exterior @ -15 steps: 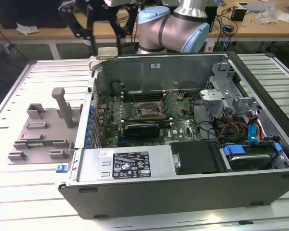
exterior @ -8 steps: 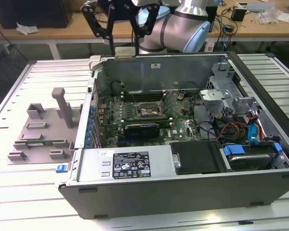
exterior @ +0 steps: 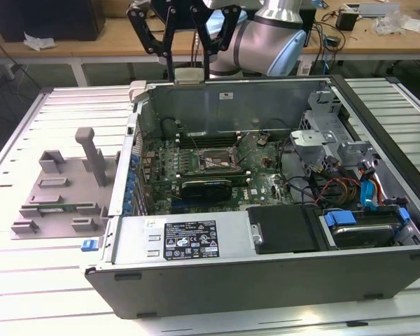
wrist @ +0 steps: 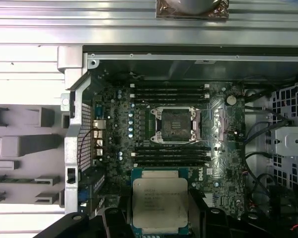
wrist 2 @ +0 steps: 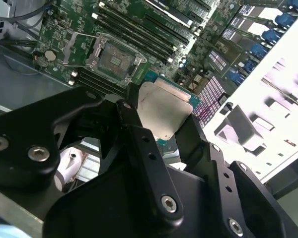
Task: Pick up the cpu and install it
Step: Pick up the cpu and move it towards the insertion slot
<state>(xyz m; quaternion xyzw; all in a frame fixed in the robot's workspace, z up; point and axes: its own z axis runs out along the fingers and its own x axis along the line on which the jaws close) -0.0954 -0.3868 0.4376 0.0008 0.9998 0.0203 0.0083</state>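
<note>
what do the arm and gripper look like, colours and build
The arm is rounded silvery-grey metal with a pale blue joint cap. The gripper is matt black, built from flat linkage bars. In the second wrist view its fingers are slim black bars with small holes, joined by silver hex-socket screws.
</note>
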